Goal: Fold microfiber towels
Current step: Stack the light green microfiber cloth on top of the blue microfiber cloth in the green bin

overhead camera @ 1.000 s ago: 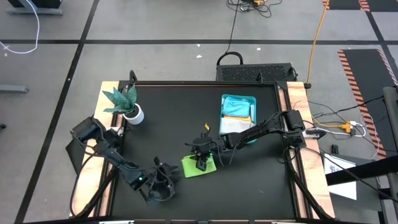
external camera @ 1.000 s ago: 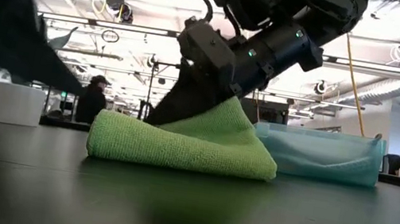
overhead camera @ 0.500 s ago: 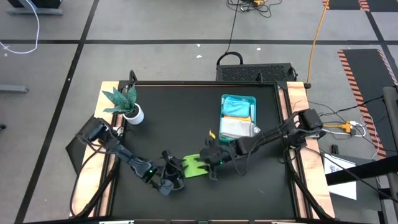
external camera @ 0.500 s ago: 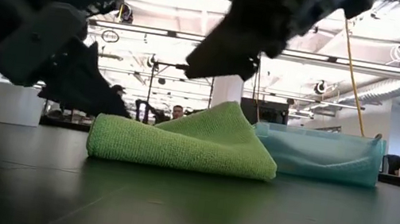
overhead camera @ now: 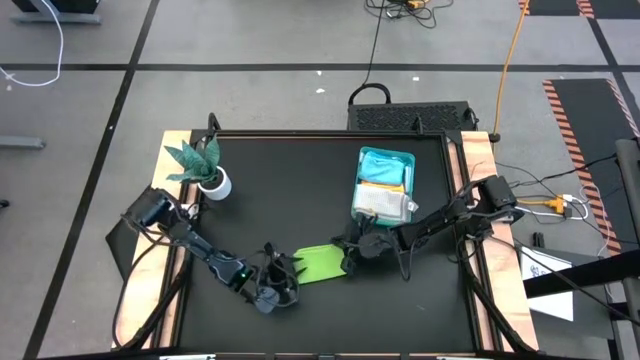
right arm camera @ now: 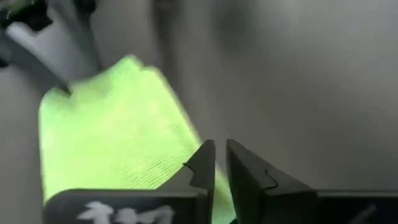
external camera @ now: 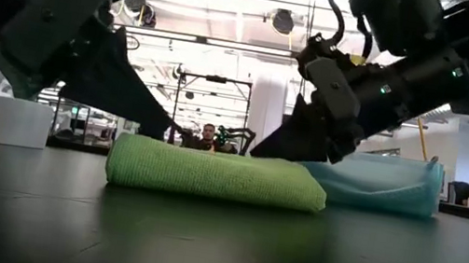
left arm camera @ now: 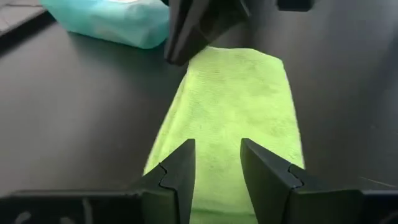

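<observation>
Towel: lime green folded microfiber towel [overhead camera: 320, 264] lay flat, lower centre of black counter [overhead camera: 300, 190].
Left fingers [overhead camera: 285, 282]: parted over towel's left end, gripping nothing.
Right fingers [overhead camera: 352, 262]: nearly closed at towel's right edge; hold unclear.

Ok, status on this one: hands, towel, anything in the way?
Left hand open, at one end of the green towel. Right hand nearly shut at the other end. Towel flat, folded. Tray close by, not blocking.

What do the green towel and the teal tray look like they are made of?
Green towel: soft fuzzy cloth, probably microfiber; a fine nubby matte pile shows and it lies folded flat. Teal tray: probably plastic; its smooth wall looks slightly translucent.
</observation>
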Motion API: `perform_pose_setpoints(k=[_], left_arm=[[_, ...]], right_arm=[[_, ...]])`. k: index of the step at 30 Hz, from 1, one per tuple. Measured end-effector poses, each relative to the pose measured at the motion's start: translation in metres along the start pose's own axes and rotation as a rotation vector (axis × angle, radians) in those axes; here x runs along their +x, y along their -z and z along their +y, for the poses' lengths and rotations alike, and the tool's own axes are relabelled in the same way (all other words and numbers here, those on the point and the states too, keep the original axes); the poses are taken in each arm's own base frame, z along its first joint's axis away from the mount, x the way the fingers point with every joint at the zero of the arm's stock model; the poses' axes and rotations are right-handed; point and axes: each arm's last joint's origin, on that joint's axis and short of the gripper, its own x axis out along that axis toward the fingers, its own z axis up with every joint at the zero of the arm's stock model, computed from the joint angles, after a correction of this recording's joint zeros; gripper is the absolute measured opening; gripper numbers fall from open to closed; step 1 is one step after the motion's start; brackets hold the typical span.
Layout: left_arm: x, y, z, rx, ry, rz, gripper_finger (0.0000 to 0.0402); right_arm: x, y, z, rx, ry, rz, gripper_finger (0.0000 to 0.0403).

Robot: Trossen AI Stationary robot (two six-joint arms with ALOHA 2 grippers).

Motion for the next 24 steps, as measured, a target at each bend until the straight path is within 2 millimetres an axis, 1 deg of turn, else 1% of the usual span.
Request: perform_pose_setpoints(k=[3,5,9,11,14,16,19,22,24], left_arm=[[0.006,-0.002,0.005,0.016,-0.021,0.003,0.0131],[0.010,-0.002,0.010,0.019,-0.038,0.023,0.0131],[0.017,0.002,0.019,-0.026,-0.055,0.098,0.0131],[0.018,0.004,0.022,-0.047,-0.065,0.126,0.0131],[0.018,0.006,0.023,-0.053,-0.064,0.156,0.0131],[0.018,0.006,0.023,-0.054,-0.063,0.155,0.0131],[0.018,0.006,0.023,-0.054,-0.064,0.154,0.0131],[0.018,0.006,0.023,-0.048,-0.064,0.148,0.0131],[0.015,0.003,0.022,-0.047,-0.065,0.131,0.0131]], right_arm=[[-0.001,-0.001,-0.001,-0.006,-0.001,-0.022,0.0013],[-0.004,-0.002,0.003,-0.022,-0.015,-0.032,0.0004],[-0.019,-0.014,0.015,-0.052,-0.074,-0.084,0.0003],[-0.025,-0.018,0.020,-0.059,-0.135,-0.086,0.0003],[-0.026,-0.017,0.024,-0.067,-0.232,-0.049,0.0001],[-0.021,-0.011,0.023,-0.067,-0.252,-0.013,0.0001],[-0.008,-0.003,0.024,-0.063,-0.227,0.030,0.0000],[0.004,-0.005,0.032,-0.078,-0.220,0.040,0.0000],[0.010,-0.008,0.034,-0.089,-0.183,0.056,0.0000]])
